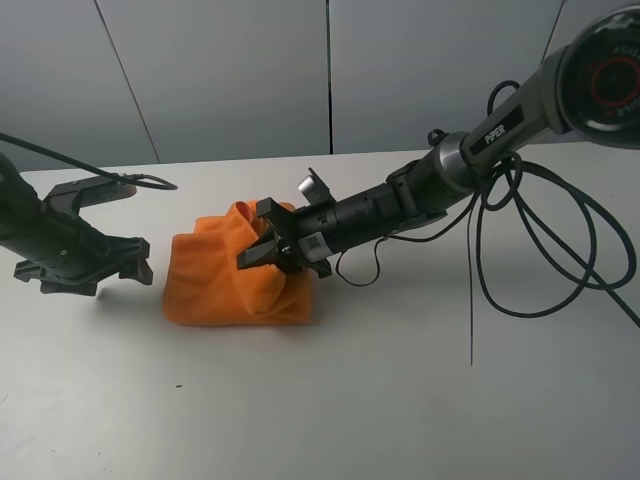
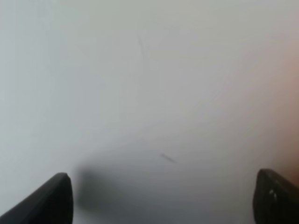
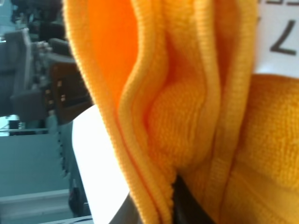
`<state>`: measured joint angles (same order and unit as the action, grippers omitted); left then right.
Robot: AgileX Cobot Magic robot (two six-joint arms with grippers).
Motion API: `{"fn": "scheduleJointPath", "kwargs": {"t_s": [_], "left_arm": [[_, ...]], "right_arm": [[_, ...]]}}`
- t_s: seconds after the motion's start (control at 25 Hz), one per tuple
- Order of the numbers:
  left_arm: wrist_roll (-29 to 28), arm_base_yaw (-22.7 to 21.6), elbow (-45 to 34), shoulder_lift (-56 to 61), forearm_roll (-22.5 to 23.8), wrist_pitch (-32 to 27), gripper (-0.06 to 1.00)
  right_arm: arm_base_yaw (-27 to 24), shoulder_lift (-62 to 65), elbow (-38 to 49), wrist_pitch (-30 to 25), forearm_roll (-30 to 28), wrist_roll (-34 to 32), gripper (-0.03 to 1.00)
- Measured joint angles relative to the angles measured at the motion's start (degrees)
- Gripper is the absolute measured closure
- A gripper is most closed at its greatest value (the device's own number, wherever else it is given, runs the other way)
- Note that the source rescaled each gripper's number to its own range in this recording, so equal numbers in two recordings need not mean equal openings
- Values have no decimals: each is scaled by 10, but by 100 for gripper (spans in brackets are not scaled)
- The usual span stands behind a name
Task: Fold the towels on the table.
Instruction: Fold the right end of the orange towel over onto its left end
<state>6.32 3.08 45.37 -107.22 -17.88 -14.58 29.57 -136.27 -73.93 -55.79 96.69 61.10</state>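
The orange towel (image 1: 225, 285) lies bunched in the middle of the white table (image 1: 400, 390), with one part raised into a peak. My right gripper (image 1: 262, 248) reaches in from the right and is shut on the towel's raised edge. The right wrist view shows stitched orange folds (image 3: 187, 116) hanging close to the camera, a white printed label (image 3: 280, 37) and two dark fingertips (image 3: 187, 205). My left gripper (image 1: 135, 262) rests low on the table just left of the towel, open and empty. Its wrist view shows two far-apart fingertips (image 2: 51, 200) over bare table (image 2: 140, 93).
Black cables (image 1: 530, 260) loop from the right arm down onto the table's right side. Grey wall panels (image 1: 250, 70) stand behind the table's far edge. In the right wrist view, dark equipment (image 3: 42, 84) shows beyond the table.
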Motion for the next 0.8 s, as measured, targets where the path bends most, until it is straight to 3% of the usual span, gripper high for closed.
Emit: {"fn": "scheduleJointPath", "kwargs": {"t_s": [0.2,0.28,0.4,0.48,0.52,0.6,0.8], "left_arm": [[1,7,0,-3,-2,1,-5],[1,7,0,5,1,-12,-5],[-1,7,-1,46,3,-18,-5],[-1,7,7,86,4,-30,-5],[-2,7,17,103,4,-40,-5],[-12,7,39,136,14,-64,-5],[-51,7,106,190,63,-130,-5]], "right_arm": [[6,0,-1,17,5,4,92],[6,0,-1,19,11,7,84],[6,0,-1,13,24,15,48],[6,0,-1,-10,35,23,14],[6,2,-1,-22,39,27,5],[7,8,-1,-26,40,31,-1],[30,37,-1,-11,40,34,-3]]}}
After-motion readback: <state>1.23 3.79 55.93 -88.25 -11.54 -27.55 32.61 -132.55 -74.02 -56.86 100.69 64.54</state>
